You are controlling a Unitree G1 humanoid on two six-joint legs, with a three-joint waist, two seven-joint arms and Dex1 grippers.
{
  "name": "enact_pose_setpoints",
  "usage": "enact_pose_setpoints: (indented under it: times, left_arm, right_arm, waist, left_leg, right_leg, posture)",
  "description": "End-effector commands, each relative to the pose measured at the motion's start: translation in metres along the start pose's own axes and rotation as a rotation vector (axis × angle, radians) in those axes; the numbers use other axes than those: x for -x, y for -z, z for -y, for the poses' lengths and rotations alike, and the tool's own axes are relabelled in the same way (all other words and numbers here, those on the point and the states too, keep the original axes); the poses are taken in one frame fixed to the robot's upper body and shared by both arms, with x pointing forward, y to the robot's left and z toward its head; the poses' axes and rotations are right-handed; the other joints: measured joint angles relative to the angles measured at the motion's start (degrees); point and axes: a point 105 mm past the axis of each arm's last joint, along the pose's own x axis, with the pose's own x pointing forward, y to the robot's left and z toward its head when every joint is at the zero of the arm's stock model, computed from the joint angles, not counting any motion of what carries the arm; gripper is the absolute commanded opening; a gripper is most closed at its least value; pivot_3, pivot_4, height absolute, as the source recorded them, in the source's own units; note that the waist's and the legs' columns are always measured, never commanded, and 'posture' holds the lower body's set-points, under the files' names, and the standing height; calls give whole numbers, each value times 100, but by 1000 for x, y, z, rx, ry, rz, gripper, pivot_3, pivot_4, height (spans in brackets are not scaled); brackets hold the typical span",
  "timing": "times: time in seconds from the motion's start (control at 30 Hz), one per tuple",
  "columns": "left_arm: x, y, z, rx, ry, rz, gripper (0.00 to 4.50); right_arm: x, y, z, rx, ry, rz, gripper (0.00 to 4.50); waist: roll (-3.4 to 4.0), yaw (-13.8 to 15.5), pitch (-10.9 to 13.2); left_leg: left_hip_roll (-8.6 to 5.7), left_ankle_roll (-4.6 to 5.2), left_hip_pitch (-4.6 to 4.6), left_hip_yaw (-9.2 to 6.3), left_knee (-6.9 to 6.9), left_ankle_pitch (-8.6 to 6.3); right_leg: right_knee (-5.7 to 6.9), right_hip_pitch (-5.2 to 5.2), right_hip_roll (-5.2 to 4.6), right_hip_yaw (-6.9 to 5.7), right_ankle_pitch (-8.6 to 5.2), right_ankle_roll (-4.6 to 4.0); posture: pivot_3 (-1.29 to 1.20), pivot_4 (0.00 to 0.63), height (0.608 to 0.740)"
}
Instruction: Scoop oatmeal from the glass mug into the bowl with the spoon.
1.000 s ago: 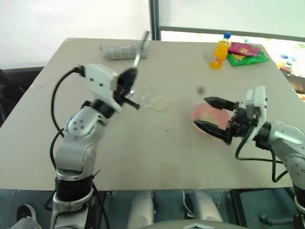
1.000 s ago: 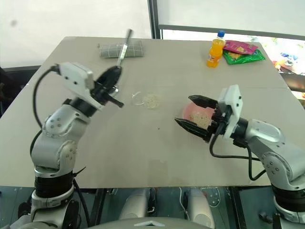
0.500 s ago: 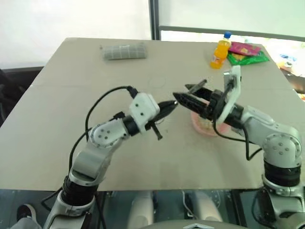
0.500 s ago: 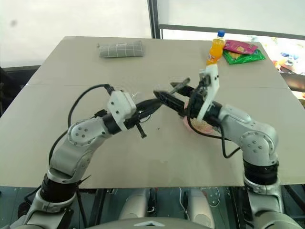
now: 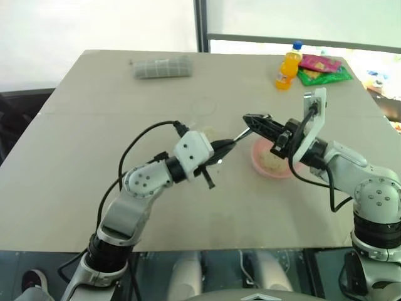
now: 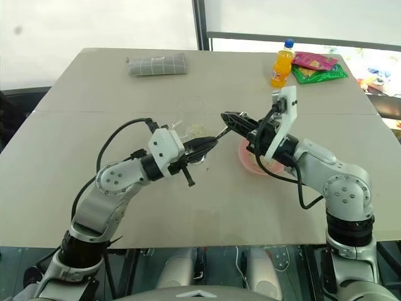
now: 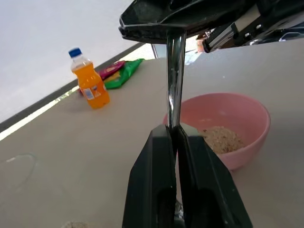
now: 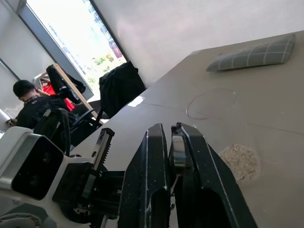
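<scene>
Spoon gripped at both ends; some oatmeal already in the bowl.

Head view: left gripper [image 6: 207, 145] and right gripper [image 6: 229, 119] both pinch the slim silver spoon [image 6: 220, 132] above the table, between the nearly invisible glass mug [image 6: 195, 130] and the shallow pink bowl [image 6: 245, 164]. Left wrist view: pale beige oatmeal [image 7: 219, 138] lies in the bowl. Right wrist view: jaws pressed on the handle; scooping remains.

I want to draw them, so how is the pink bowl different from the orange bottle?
The pink bowl is wide and low; the orange bottle is tall and thin. The pink bowl is open on top, with oatmeal flakes inside; the orange bottle is shut with a blue cap. The pink bowl sits mid-table; the orange bottle stands at the far edge by snack packets. Both stand upright on the table.
</scene>
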Motion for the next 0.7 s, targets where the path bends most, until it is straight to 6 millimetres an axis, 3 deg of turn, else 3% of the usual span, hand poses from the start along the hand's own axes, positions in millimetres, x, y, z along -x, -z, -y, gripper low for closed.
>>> enact_pose_setpoints:
  times: [0.03, 0.27, 0.37, 0.5, 0.6, 0.7]
  left_arm:
    - [1, -10, -4, -38, -27, 38, 0]
    - [4, -4, -7, 6, -61, 22, 0]
    - [6, -7, -12, 1, -100, 29, 1041]
    - [13, -21, -29, 20, -253, 102, 3029]
    - [28, -19, -26, -10, -350, 87, 3180]
    - [42, 0, -31, -73, -492, -6, 3180]
  right_arm:
    - [-1, -8, -2, 18, 1, 36, 98]
    - [-1, -10, 3, 32, 23, 47, 98]
    - [-2, -14, 4, 22, 30, 70, 0]
    - [3, -18, 10, 18, 50, 79, 0]
    - [12, -19, 23, 34, 97, 67, 0]
    - [21, -26, 37, 48, 154, 79, 0]
  waist:
    - [0, -17, 0]
    - [0, -34, 0]
    - [0, -53, 0]
    - [0, -60, 0]
    - [0, -76, 0]
    - [0, -80, 0]
  left_leg:
    - [0, 0, 0, 0, 0, 0]
    - [0, 0, -1, 1, 0, 0]
    - [0, 0, 0, 0, 0, 0]
    - [0, 0, -1, 0, 0, 0]
    - [0, 0, -2, 2, 0, 0]
    - [0, 0, 0, 7, -6, 0]
  right_leg:
    - [0, 0, 0, 0, 0, 0]
    - [-2, 0, -1, 1, 0, 0]
    - [-1, 0, -1, 1, 0, 0]
    - [-1, 0, -1, 1, 0, 1]
    - [-5, 0, -2, 2, 0, 1]
    - [-7, 0, -3, 6, 0, 1]
  posture:
    - [0, 150, 740]
    - [0, 150, 740]
    - [0, 150, 740]
    - [0, 150, 740]
    - [0, 150, 740]
    - [0, 150, 740]
